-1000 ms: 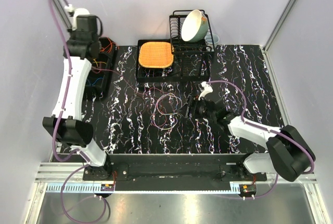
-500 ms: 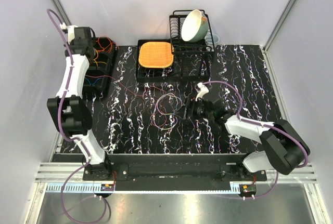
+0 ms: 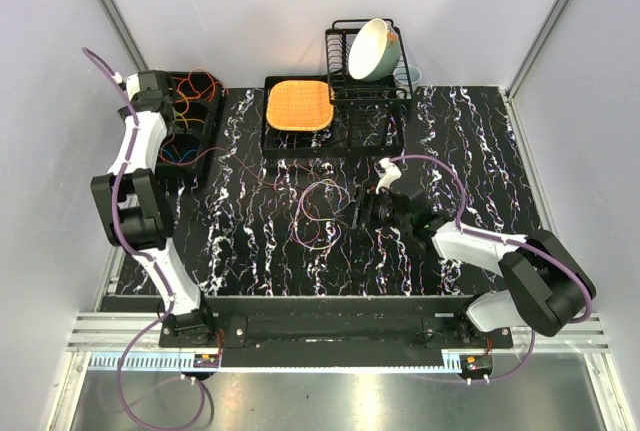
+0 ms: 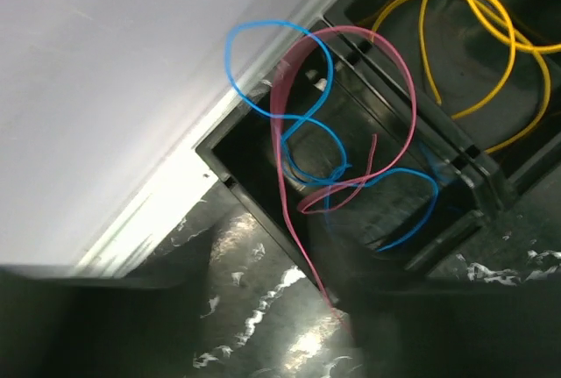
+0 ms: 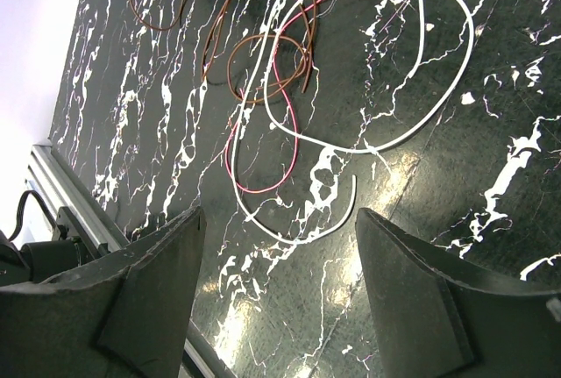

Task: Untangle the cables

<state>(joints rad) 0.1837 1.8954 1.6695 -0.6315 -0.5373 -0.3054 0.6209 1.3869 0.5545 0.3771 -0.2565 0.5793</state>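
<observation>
A tangle of thin cables [image 3: 320, 213] in pink, brown and white lies mid-table. My right gripper [image 3: 362, 208] hovers just right of it, open [image 5: 279, 216] and empty; a white loop [image 5: 472, 40], a pink loop [image 5: 294, 146] and brown loops [image 5: 237, 53] lie ahead of its fingers. My left gripper [image 3: 165, 101] is over the black bin [image 3: 190, 163] at the far left, which holds orange and blue cables. In the left wrist view its jaws [image 4: 280, 343] stand apart. A pink cable [image 4: 285, 194] drapes over the bin wall beside a blue cable [image 4: 307, 128] and yellow cables [image 4: 465, 10].
A black dish rack with a cream bowl [image 3: 372, 49] stands at the back centre, and an orange woven mat [image 3: 298, 104] sits on a black tray beside it. Walls close in on both sides. A black rail [image 3: 330, 311] runs along the near table edge.
The left arm has come down over the bin and its jaws have opened. The right gripper shifted slightly left, still open.
</observation>
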